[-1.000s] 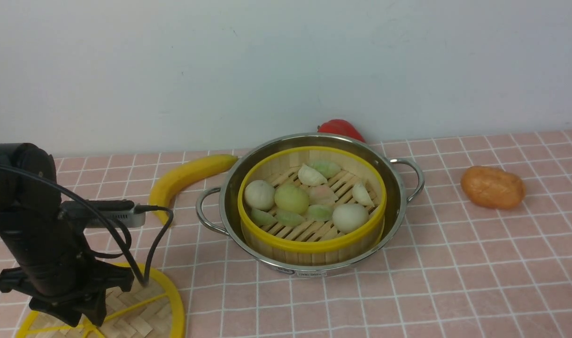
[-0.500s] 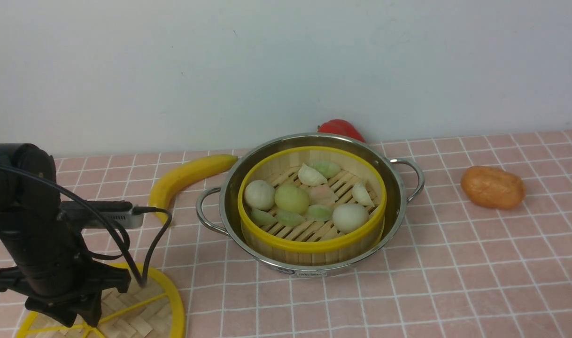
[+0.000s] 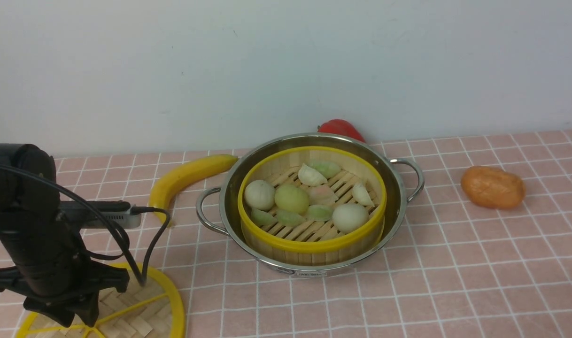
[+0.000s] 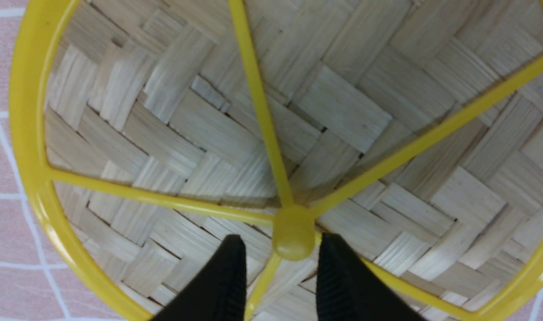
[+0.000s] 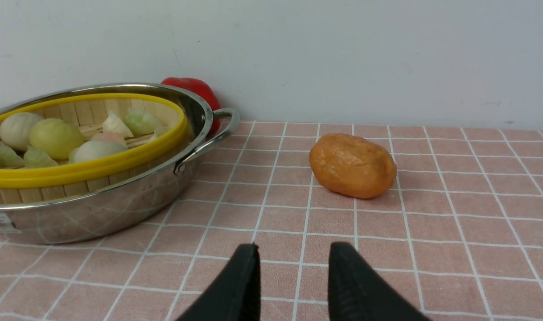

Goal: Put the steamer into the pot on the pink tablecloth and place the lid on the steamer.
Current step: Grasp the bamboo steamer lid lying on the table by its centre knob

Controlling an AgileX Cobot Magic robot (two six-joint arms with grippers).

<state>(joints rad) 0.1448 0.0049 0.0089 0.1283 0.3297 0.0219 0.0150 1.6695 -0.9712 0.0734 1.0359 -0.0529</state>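
While the steamer is being seated inside the stainless-steel pot, the woven-bamboo lid is being left on the pink tablecloth; its centre knob is best being straddled evenly by the left gripper, fingers parted, before being squeezed.

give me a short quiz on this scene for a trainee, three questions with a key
1. True or false: the steamer sits inside the pot.
2. Which gripper is over the lid: left or right?
3. Fill in: the yellow fruit toy left of the pot is a ____.

Key: 1. true; 2. left gripper; 3. banana
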